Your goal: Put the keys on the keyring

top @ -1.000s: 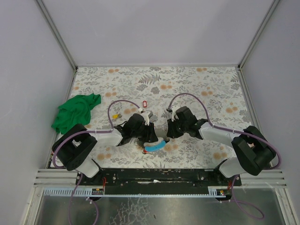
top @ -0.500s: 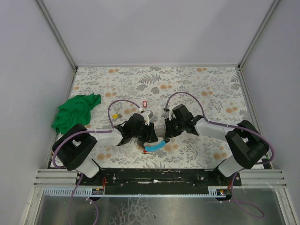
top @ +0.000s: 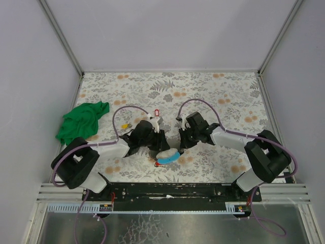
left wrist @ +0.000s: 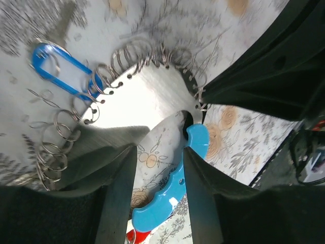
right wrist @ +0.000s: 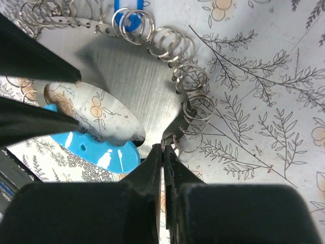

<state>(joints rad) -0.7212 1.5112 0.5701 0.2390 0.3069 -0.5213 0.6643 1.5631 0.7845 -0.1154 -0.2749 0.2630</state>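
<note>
Shiny metal plate (left wrist: 147,96), half-round, with many small wire rings (right wrist: 195,107) along edge and blue handle (left wrist: 167,198) at one end. Lies on flowery table (top: 228,96), between both arms. Blue key tag (left wrist: 63,66), long, pale in middle, hangs on one ring. Red key tag (top: 156,112) lies on table just behind arms, apart from plate. Left gripper (left wrist: 157,152): fingers apart, nothing between them. Right gripper (right wrist: 162,147): fingers pressed together, pinching plate's edge beside rings.
</note>
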